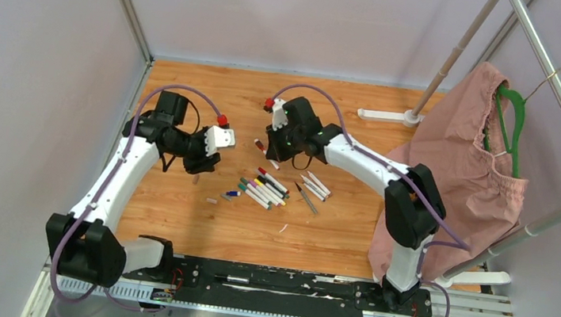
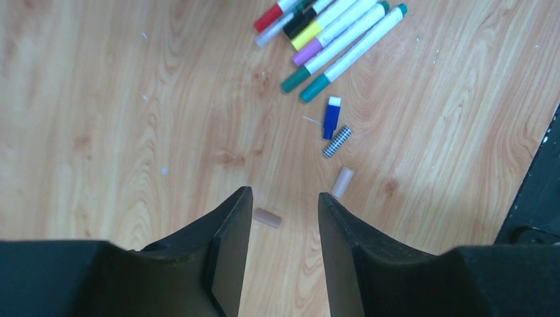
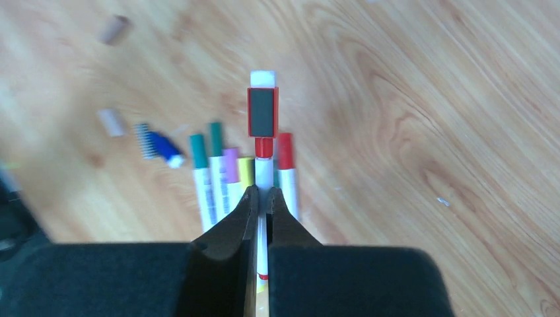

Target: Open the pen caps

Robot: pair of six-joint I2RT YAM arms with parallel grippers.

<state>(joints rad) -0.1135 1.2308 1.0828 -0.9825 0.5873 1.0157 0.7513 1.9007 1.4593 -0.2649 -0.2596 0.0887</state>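
My right gripper (image 3: 262, 193) is shut on the white barrel of a marker held above the table. The marker's red pen cap (image 3: 263, 119), with a grey patch and a white end, sticks out ahead of the fingertips. Below it lie capped markers (image 3: 228, 175) with green, pink, yellow and red caps. My left gripper (image 2: 284, 198) hovers open over the wood with nothing in it. A loose tan cap (image 2: 267, 218) lies below its gap. A pale cap (image 2: 342, 181), a checkered cap (image 2: 337, 141) and a blue cap (image 2: 331, 117) lie just beyond. From above, the right gripper (image 1: 268, 149) is behind the marker pile (image 1: 270, 188).
A pink garment (image 1: 460, 163) on a green hanger (image 1: 512, 113) hangs from a metal rack at the right, beside the right arm. The rack's white foot (image 1: 386, 115) rests on the table behind it. Grey walls close in the left and back.
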